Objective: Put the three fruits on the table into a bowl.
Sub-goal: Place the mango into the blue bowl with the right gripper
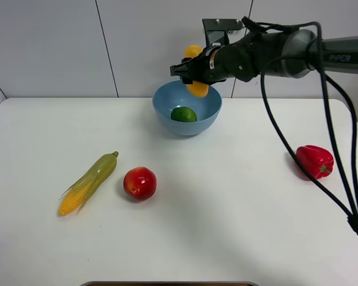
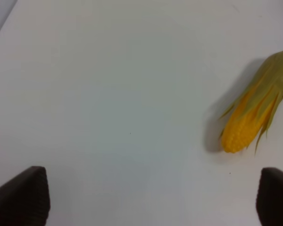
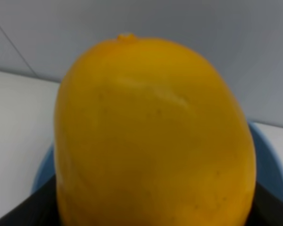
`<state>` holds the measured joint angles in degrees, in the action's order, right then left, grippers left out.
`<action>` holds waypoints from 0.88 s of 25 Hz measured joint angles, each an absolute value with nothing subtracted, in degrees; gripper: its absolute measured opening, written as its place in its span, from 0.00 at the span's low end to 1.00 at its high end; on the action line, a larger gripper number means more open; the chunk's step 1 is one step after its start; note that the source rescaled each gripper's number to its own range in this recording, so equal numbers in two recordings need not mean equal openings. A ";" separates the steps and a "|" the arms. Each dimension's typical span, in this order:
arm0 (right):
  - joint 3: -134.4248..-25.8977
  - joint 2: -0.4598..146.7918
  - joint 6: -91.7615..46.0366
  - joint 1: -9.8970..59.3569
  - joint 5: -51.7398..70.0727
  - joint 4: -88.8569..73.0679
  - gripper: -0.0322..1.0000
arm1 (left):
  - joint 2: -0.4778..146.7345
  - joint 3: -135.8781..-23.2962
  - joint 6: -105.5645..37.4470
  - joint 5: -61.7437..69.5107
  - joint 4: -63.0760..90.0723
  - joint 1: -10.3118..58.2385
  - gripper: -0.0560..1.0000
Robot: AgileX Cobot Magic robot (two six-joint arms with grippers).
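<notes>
My right gripper [image 1: 194,68] is shut on the yellow-orange mango [image 1: 198,89] and holds it upright just above the far rim of the light-blue bowl [image 1: 194,126]. The mango [image 3: 151,136] fills the right wrist view, with the bowl's rim [image 3: 270,165] behind it. The green lime [image 1: 184,114] lies inside the bowl. The red apple-like fruit [image 1: 139,183] rests on the white table [image 1: 227,214] at front left. My left gripper [image 2: 151,200] is open over bare table near the corn's tip; it is out of the high view.
A green-husked corn cob [image 1: 89,182] lies left of the red fruit; its yellow tip [image 2: 243,127] shows in the left wrist view. A red bell pepper [image 1: 314,161] sits at the right. Cables from the right arm hang down the right side.
</notes>
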<state>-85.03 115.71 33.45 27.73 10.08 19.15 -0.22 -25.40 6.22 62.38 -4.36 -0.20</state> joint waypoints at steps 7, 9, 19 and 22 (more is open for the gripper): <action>-90.00 124.13 31.34 27.73 8.55 19.15 0.03 | -0.22 -25.40 6.22 62.38 -4.36 -0.20 0.72; -90.97 125.84 30.98 27.73 8.49 19.15 0.03 | -0.22 -25.40 6.22 62.38 -4.36 -0.20 0.72; -91.95 129.73 28.65 27.73 7.07 18.73 0.03 | -0.22 -25.40 6.17 62.38 -4.36 -0.20 0.72; -91.95 129.73 28.60 27.73 7.07 18.06 0.03 | -0.22 -25.40 6.17 62.38 -4.36 -0.20 0.72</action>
<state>-91.95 129.73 28.60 27.73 7.07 18.06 -0.22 -25.40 6.17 62.38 -4.36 -0.20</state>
